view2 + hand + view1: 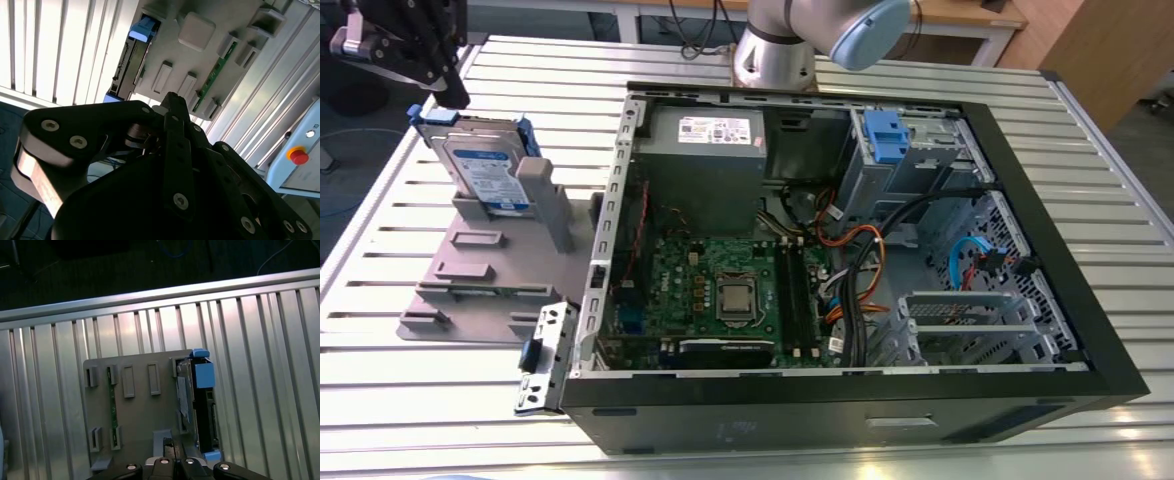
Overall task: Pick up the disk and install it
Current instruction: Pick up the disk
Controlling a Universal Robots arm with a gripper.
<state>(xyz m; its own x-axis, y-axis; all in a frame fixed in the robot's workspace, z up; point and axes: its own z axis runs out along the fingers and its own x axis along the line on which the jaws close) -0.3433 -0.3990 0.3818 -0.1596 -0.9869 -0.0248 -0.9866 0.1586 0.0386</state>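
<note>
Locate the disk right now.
The disk stands on edge in the grey holder at the exterior view's left, outside the open computer case, just below the gripper.

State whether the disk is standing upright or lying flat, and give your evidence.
Upright: the disk stands on edge, propped between the posts of the grey holder, its labelled face turned sideways rather than up.
</note>
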